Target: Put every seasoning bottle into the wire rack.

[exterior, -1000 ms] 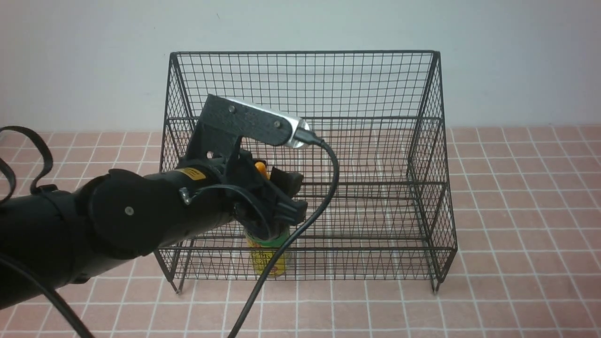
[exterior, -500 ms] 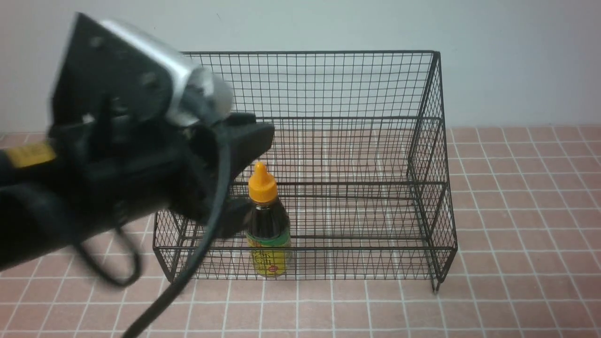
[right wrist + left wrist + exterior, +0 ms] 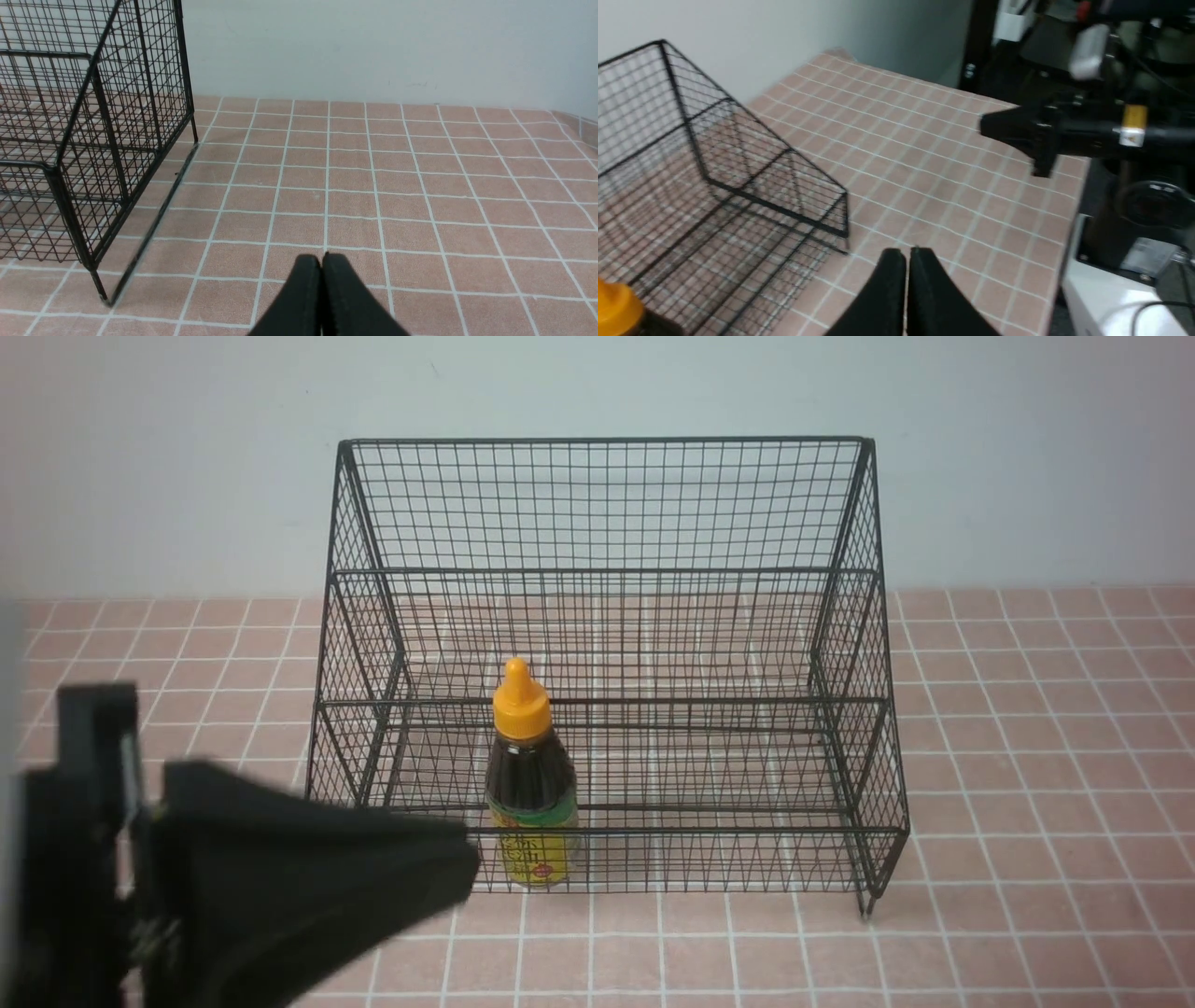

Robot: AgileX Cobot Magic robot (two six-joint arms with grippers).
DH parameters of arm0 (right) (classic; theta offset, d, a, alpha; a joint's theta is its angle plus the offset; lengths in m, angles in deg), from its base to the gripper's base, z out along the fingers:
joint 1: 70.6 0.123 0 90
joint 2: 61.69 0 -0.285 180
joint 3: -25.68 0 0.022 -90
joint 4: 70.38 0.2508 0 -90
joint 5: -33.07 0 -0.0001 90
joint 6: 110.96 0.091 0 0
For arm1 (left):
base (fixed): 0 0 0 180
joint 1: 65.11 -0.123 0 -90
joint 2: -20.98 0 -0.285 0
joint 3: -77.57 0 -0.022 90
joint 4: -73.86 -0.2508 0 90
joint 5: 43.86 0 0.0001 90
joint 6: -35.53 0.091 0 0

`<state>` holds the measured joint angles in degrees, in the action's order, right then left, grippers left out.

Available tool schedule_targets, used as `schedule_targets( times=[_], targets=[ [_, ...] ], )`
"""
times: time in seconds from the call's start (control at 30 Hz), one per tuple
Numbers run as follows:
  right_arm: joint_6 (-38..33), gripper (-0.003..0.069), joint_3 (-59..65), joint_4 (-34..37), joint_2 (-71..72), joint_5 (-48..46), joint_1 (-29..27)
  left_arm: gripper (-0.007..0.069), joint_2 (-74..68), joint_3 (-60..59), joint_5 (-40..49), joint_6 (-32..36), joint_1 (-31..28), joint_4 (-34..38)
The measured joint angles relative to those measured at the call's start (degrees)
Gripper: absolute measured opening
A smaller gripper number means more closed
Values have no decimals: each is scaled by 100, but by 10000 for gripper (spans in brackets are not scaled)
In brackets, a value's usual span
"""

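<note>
Pink tiled tabletop (image 3: 1027, 756) meets a pale wall (image 3: 187, 457). Fingers pressed together and empty, the left gripper (image 3: 906, 254) hangs high at eight o'clock of the seasoning bottle (image 3: 530, 784), apart from it. The right gripper (image 3: 321, 259), likewise closed on nothing, sits over bare tiles at four o'clock of the wire rack (image 3: 607, 504). The bottle stands upright on the rack's front tier, toward seven o'clock.

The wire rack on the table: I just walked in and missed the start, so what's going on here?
The seasoning bottle stands upright in the wire rack's lowest front tier, left of centre, nothing holding it. The left gripper is shut and empty, outside the rack. The right gripper is also shut and empty, over the tiled table off the rack's right end. No other bottle is in view.
</note>
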<state>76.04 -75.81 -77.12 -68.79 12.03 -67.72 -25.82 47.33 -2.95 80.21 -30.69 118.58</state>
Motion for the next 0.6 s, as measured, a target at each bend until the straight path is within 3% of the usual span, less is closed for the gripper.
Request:
schedule_targets(
  times=[0.4,0.47,0.6],
  targets=[
    [0,-10,0,0,0,0,0,-7,853,0,-959,-145,0,-551],
    [0,-10,0,0,0,0,0,-7,943,0,-1062,-433,0,-925],
    [0,-10,0,0,0,0,0,-7,1317,-174,-1159,-1950,-8,-2404]
  ],
)
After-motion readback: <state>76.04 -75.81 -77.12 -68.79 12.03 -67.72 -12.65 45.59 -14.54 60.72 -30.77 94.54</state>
